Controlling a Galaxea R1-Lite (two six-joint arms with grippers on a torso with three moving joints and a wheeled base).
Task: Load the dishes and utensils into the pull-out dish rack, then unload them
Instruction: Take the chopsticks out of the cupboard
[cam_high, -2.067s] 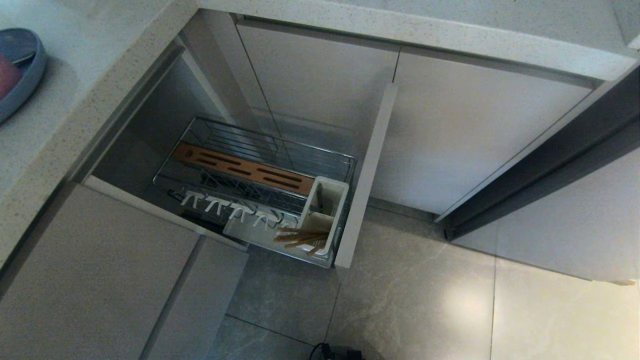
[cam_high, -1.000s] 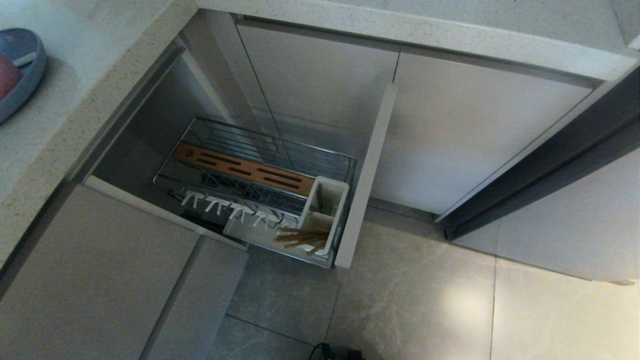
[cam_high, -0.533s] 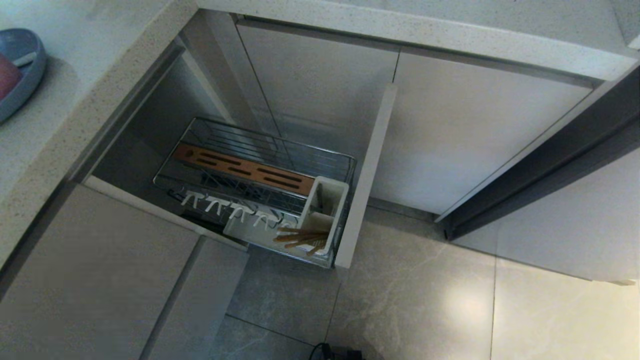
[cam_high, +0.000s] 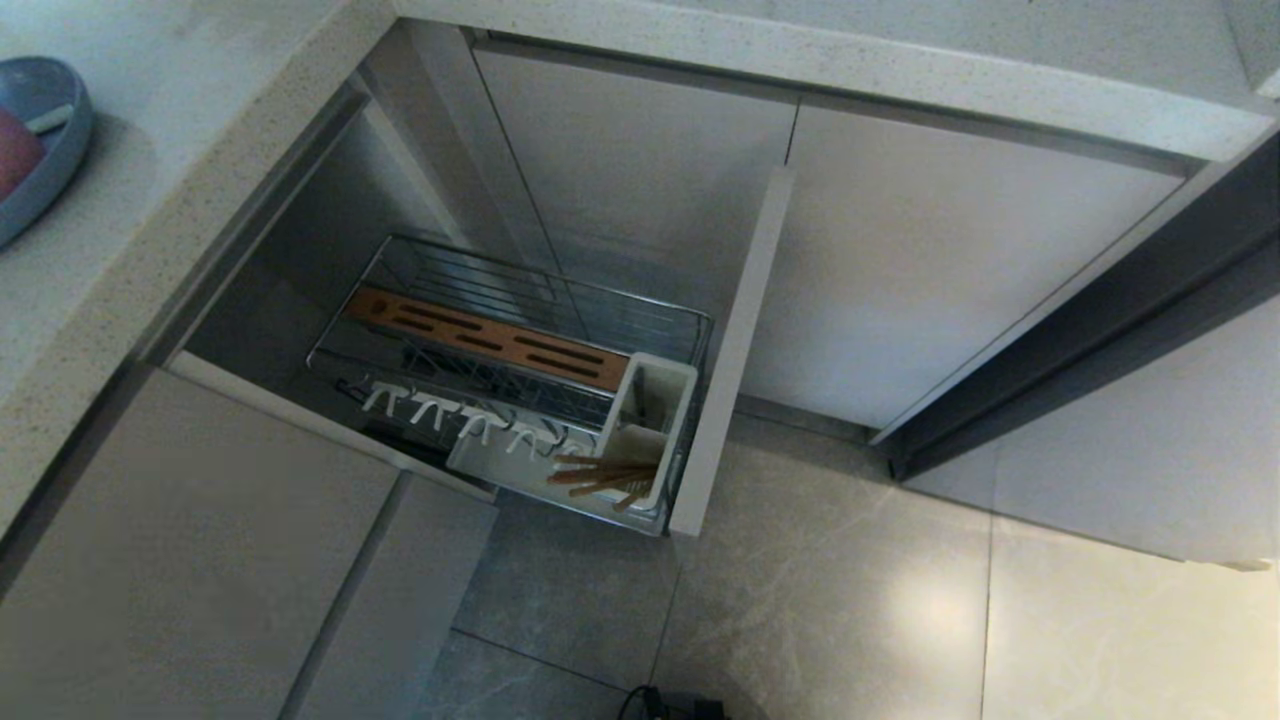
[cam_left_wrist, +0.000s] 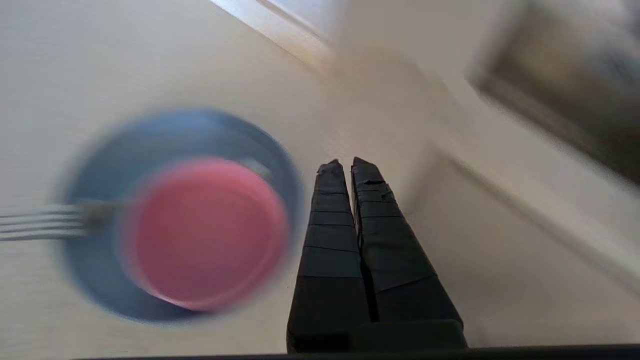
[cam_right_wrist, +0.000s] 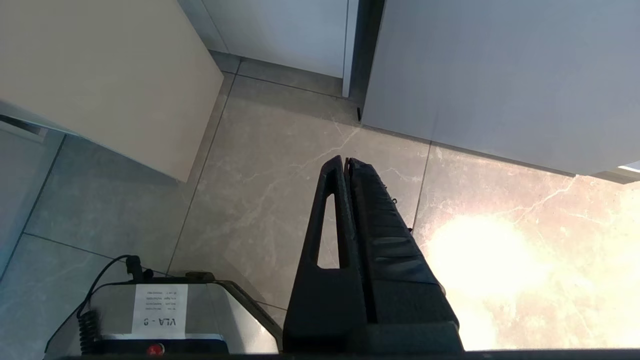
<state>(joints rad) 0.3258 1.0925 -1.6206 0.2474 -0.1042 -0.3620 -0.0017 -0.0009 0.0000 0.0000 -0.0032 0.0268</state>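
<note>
The pull-out dish rack (cam_high: 420, 262) stands drawn out below the counter, its flat front panel (cam_high: 735, 350) towards the floor. Wooden chopsticks (cam_high: 600, 475) lie in its white caddy (cam_high: 648, 420). On the countertop, the light-blue plate (cam_high: 55, 150) holds the pink bowl (cam_high: 12, 150). In the left wrist view the pink bowl (cam_left_wrist: 205, 232) sits in the blue plate (cam_left_wrist: 165, 135), with a metal fork (cam_left_wrist: 35, 225) resting over the plate's rim. My left gripper (cam_left_wrist: 345, 162) is shut and empty above the counter, just beside the plate. My right gripper (cam_right_wrist: 346, 160) is shut, parked over the floor.
Plain cabinet doors (cam_high: 930, 260) flank the rack opening, and a closed drawer front (cam_high: 200, 560) lies beside it. The robot base (cam_right_wrist: 160, 315) with a coiled cable sits below the right gripper. Tiled floor (cam_high: 850, 600) stretches in front of the rack.
A dark shape over the plate at the head view's left edge two seconds ago is gone, and a pale utensil end now shows on the plate. Rack and chopsticks are unchanged.
</note>
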